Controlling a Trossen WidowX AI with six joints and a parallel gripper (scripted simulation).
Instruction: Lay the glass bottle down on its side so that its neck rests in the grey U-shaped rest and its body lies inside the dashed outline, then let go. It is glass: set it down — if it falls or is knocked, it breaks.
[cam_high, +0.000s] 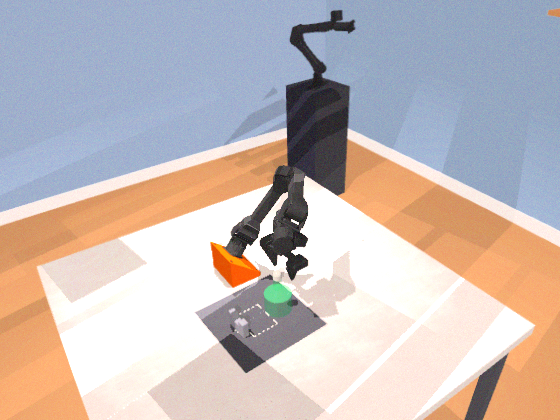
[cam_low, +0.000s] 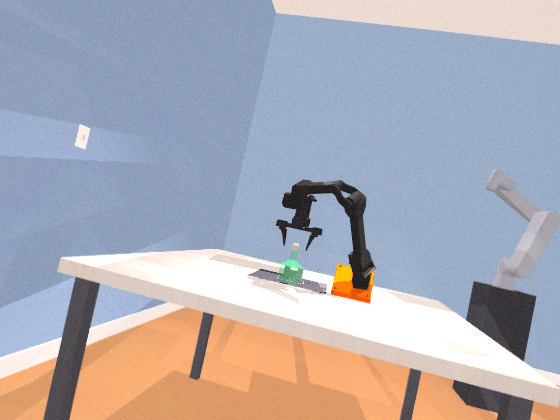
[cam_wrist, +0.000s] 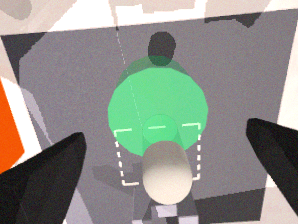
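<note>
Jaws are hanging wide open above the green glass bottle (cam_high: 278, 300) (cam_low: 291, 270) (cam_wrist: 157, 100), nothing between them. You're seeing it standing upright on the dark mat (cam_high: 305, 324) (cam_low: 315, 286) (cam_wrist: 240, 65), long axis vertical, pale cap (cam_high: 277, 275) (cam_low: 296, 246) (cam_wrist: 167, 172) between and below the fingertips, so you're probably lowering straight.

Robotics lab or test rm, probably, blue walls, wood flr, white table (cam_high: 165, 330) (cam_low: 320, 305) w/ robot arm (cam_high: 267, 202) (cam_low: 358, 225), 2nd arm (cam_high: 307, 50) (cam_low: 535, 240) on dark pedestal (cam_high: 317, 135) (cam_low: 500, 320)
</note>
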